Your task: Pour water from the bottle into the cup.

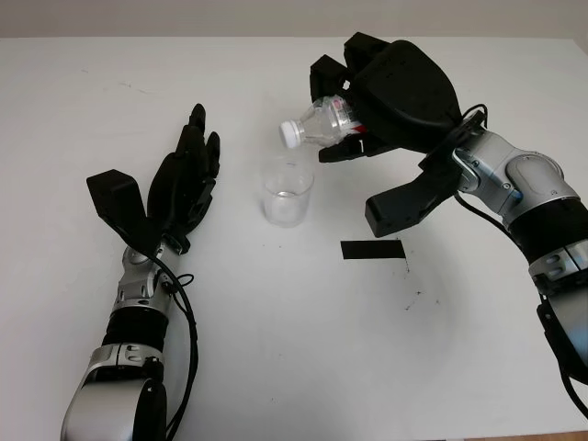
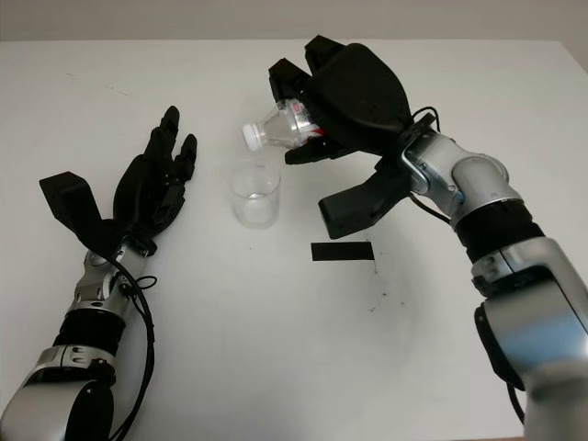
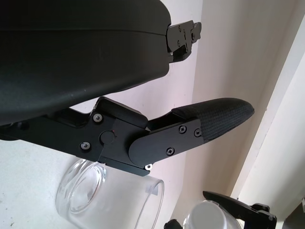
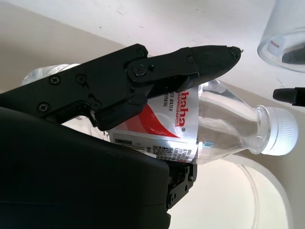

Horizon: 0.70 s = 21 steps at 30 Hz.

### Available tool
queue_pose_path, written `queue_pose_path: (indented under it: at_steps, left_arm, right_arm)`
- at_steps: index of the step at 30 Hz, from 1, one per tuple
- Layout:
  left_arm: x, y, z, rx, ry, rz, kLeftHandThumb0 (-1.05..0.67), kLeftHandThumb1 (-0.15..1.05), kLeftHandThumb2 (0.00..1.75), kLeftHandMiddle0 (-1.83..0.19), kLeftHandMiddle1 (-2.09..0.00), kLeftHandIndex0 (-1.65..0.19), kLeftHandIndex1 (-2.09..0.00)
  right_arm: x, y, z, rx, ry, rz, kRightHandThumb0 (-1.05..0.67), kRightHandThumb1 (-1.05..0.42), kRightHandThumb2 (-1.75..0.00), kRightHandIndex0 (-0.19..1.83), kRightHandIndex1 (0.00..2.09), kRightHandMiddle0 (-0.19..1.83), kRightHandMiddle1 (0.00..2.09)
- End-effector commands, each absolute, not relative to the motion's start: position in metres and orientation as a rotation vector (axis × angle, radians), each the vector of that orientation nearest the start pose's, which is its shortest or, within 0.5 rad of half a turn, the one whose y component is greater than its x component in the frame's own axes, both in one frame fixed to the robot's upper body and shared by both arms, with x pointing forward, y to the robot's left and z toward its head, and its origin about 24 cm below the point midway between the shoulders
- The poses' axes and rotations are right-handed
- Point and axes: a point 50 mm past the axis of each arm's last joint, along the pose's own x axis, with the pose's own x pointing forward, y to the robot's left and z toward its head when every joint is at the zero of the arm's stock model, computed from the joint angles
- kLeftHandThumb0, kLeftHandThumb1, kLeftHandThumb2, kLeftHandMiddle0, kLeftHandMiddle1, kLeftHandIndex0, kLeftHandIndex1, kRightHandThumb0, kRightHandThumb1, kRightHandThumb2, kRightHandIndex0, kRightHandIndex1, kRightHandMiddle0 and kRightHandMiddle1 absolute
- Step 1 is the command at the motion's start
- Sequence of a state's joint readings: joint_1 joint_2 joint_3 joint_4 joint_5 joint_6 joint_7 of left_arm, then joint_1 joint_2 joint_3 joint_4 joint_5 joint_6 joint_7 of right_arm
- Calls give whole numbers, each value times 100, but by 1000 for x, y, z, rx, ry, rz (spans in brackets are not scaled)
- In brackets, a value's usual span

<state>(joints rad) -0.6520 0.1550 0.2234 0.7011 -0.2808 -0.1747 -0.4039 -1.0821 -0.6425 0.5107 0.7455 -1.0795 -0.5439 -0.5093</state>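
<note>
My right hand (image 1: 354,115) is shut on a small clear plastic bottle (image 1: 320,122) with a red and white label (image 4: 162,126) and a white cap (image 1: 290,134). The bottle is tipped almost level, its capped mouth pointing left and hanging just above the rim of the clear cup (image 1: 288,192). That cup stands upright on the white table (image 1: 276,322), and the left wrist view shows it (image 3: 102,195) close by. My left hand (image 1: 188,175) is open, just left of the cup and apart from it.
A black strip of tape (image 1: 372,249) lies flat on the table to the right of the cup, left of my right forearm. The table's far edge (image 1: 184,39) runs along the back.
</note>
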Motion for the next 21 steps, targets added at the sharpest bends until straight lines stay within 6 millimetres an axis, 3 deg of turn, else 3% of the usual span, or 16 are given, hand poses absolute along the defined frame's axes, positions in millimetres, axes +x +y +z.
queue_pose_path:
  at_steps: [1,13,21]
  left_arm:
    - [363,176,95,-199,-155,-266,-84,105,77,19,0,19,0]
    - [363,176,95,-202,-155,-265,-84,105,76,19,0,19,0]
    - [364,177,94,-203,-154,-267,-84,105,77,19,0,19,0]
  right_arm:
    - [377,-147,240,-1745,-1110,124,-49,-105,-35,128,209,89,209]
    - [377,-146,237,-1822,-1167,137,-51,-105,-38,132,209,93,209]
    - [378,-148,236,-1851,-1170,138,-51,-105,-36,131,209,85,209]
